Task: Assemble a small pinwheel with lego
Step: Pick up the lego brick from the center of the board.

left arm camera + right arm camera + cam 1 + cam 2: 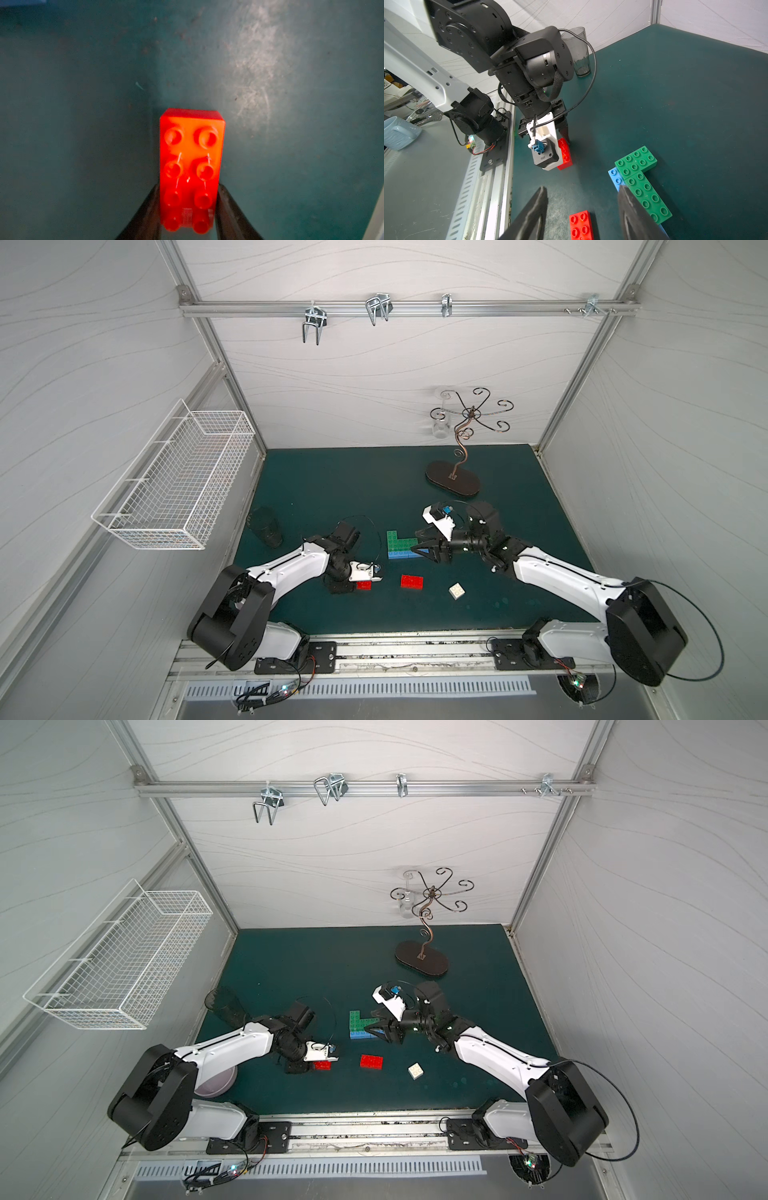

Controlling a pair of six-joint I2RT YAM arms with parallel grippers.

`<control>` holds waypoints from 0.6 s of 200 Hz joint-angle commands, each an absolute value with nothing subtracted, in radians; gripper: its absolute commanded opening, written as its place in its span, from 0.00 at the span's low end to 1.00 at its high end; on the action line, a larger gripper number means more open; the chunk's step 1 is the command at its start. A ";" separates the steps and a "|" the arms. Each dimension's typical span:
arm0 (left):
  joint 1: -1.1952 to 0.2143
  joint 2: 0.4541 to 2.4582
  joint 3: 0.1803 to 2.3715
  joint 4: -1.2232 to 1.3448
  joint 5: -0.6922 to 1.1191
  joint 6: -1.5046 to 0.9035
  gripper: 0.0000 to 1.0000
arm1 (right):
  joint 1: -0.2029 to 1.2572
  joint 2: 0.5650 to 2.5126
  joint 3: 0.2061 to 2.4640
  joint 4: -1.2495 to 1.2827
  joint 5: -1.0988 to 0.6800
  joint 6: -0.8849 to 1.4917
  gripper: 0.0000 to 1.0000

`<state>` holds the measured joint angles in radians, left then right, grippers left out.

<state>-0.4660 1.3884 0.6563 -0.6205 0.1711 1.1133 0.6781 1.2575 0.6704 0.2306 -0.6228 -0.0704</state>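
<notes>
My left gripper [188, 187] is shut on the near end of a red lego brick [191, 158], which rests on the green mat; both fingers press its long sides. In both top views this brick [365, 585] [322, 1064] peeks out under the left wrist. A second red brick [412, 581] [581, 225] lies loose to its right, and a white square brick [456, 591] further right. Two green bricks [397, 542] [639, 176] form an L on top of blue bricks [399, 554] [614, 175]. My right gripper [414, 542] [581, 188] stands open and empty at that stack's right end.
A curly wire stand [453, 481] on a dark oval base stands at the back right. A clear glass [266, 526] [578, 52] stands at the mat's left edge. A white wire basket [174, 481] hangs on the left wall. A pale bowl [216, 1081] sits under the left arm.
</notes>
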 commanded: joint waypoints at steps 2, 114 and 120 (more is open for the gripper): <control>-0.472 1.387 0.636 -0.570 0.153 1.103 0.42 | 0.670 1.221 0.650 0.218 -0.608 -0.086 0.57; -0.543 1.321 0.592 -0.496 0.127 0.903 0.35 | 0.520 1.225 0.547 0.265 -0.662 0.162 0.56; -0.543 1.314 0.595 -0.504 0.143 0.892 0.33 | 0.520 1.226 0.550 0.258 -0.657 0.158 0.56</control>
<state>-0.5266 1.3270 0.6064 -0.5461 0.1360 0.9577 0.5213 1.2324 0.5518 0.2764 -0.6426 0.1402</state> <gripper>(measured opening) 0.369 0.563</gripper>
